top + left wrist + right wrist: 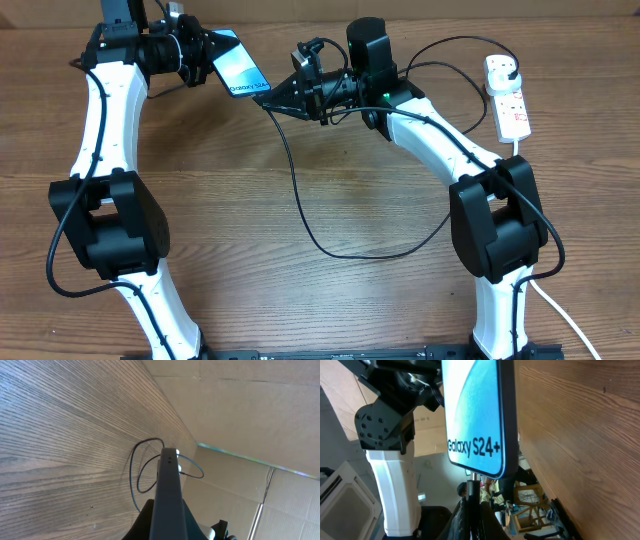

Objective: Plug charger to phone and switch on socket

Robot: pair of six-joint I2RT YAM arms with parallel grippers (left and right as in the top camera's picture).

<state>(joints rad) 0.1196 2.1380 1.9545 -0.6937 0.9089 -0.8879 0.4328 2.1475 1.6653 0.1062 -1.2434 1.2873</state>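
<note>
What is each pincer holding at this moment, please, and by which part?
The left pincer grips the phone by its end away from the Galaxy text; the right pincer holds the charger near its connector tip.

"Galaxy S24+" on phone [475, 410] screen

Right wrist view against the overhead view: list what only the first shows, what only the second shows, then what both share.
Only the right wrist view: the charger's connector tip right at the phone's lower edge; whether it is seated cannot be told. Only the overhead view: the socket at the far right, and the charger's cable looping across the wood. Both: the "Galaxy S24+" lettering on the phone, and the phone held up off the table by the left gripper.
</note>
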